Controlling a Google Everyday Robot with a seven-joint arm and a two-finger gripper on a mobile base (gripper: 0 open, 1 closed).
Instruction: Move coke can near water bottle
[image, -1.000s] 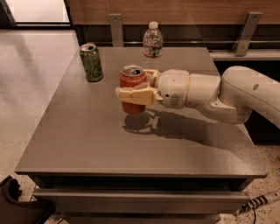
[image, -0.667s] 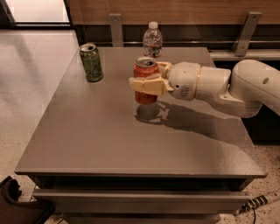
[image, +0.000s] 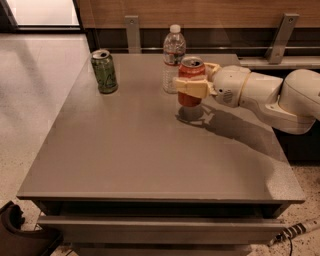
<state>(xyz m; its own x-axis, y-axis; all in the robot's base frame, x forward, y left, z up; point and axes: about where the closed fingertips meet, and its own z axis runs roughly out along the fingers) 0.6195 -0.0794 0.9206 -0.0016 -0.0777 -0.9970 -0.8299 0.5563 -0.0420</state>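
a grey, flat surface (image: 140, 155) seen from above and in front, with a wood-panelled wall (image: 225, 12) and two metal brackets (image: 132, 31) behind it. a pale speckled floor (image: 35, 80) lies to the left. a green can (image: 104, 71) stands upright near the far left corner, well apart from everything else. a dark object (image: 15, 232) sits at the bottom left by the floor, and a cable (image: 295, 231) trails at the bottom right. a white robot arm (image: 270, 95) reaches in from the right, across the far right part of the surface. nothing stands between the two task objects.

the water bottle (image: 173, 55) stands upright near the far edge: clear plastic, white cap, label band around its middle. the coke can (image: 190, 71) is just beside it, on its right and slightly nearer the viewer. the can is red with a silver top and stands upright. the cream-coloured jaws are closed around its middle, one on each side, holding it. it appears to hang a little above the surface, with a dark shadow directly beneath.
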